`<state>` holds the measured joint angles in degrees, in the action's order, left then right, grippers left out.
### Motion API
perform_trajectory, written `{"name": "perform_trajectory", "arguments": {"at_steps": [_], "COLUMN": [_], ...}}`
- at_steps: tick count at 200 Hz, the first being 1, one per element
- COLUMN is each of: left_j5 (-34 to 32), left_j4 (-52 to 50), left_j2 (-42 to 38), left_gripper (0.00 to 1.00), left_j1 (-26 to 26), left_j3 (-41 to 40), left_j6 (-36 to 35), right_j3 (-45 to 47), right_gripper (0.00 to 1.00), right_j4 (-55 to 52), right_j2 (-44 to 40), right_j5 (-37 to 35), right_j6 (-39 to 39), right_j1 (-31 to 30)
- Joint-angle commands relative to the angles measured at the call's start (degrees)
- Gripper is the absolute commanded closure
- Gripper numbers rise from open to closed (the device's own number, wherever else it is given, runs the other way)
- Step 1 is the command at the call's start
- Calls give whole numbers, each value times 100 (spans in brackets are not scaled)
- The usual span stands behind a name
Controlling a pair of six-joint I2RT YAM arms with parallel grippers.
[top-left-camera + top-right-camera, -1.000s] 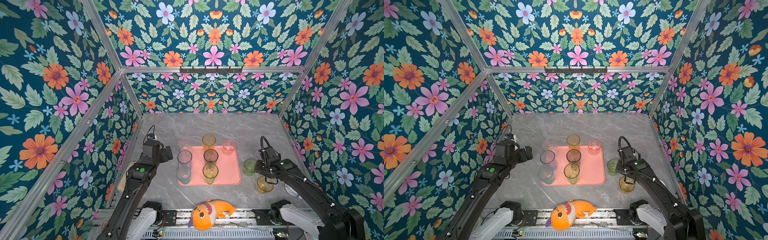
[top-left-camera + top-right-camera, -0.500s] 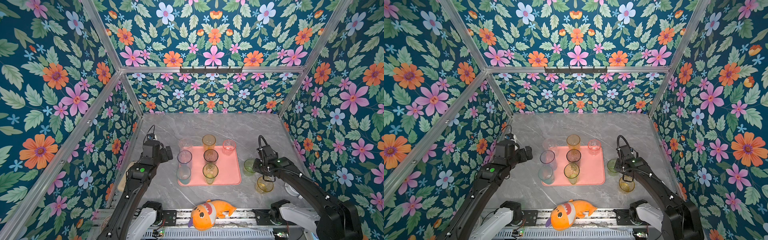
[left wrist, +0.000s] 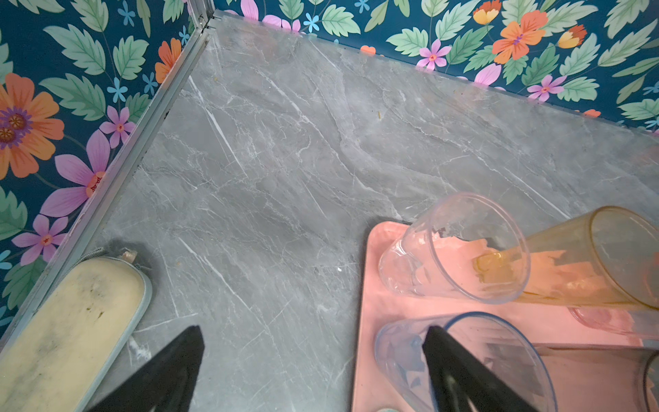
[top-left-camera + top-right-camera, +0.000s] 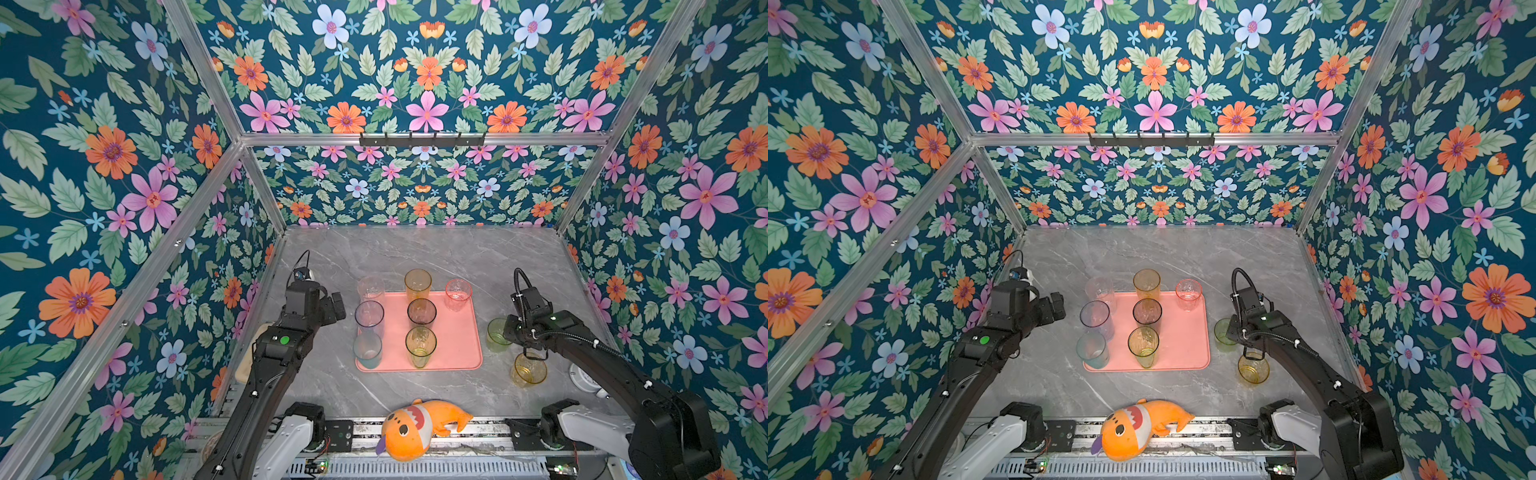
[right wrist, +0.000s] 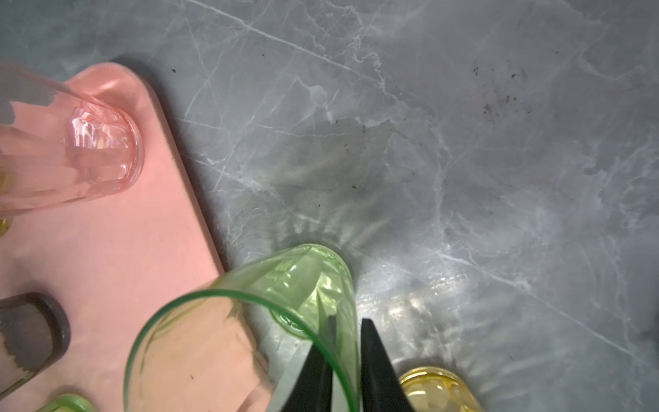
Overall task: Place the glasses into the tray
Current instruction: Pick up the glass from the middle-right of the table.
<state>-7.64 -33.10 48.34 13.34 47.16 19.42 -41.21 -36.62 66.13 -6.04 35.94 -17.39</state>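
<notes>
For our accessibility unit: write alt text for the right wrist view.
The right claw grips the green tumbler by its wall, one finger inside, one outside. It stands on grey marble beside the pink tray, a yellow tumbler nearby.

Two glasses (image 4: 496, 334) stand on the table (image 4: 415, 249) right of the tray (image 4: 457, 340)

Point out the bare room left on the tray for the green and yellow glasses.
Free: on the tray, the right-hand strip, bordered by the pink glass, the smoke glass, the olive glass and the right rim. Crowded: its left and middle columns.
</notes>
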Motion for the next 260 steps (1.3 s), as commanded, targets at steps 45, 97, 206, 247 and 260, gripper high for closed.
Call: {"name": "perform_trajectory", "arguments": {"at_steps": [45, 97, 206, 247, 260], "left_j5": [-18, -44, -62, -81, -71], "left_j4": [-34, -56, -80, -83, -74], "left_j2": [-35, -46, -88, -96, -84], "left_gripper": [1, 1, 1, 1, 1], "left_j1": [-3, -2, -1, -4, -3], "left_j3": [-31, -22, -36, -35, -38], "left_j6": [4, 0, 9, 9, 9], "right_j3": [-201, -353, -1577, -1836, -1902], "right_gripper": [92, 97, 100, 100, 100], "right_j4": [32, -94, -1228, -1322, -1320], "right_j2": [117, 136, 483, 794, 902], "right_j5": [-21, -93, -346, -327, -318], "right_j6": [-140, -262, -483, -428, -424], "right_j1": [-2, -1, -706, -991, -1059]}}
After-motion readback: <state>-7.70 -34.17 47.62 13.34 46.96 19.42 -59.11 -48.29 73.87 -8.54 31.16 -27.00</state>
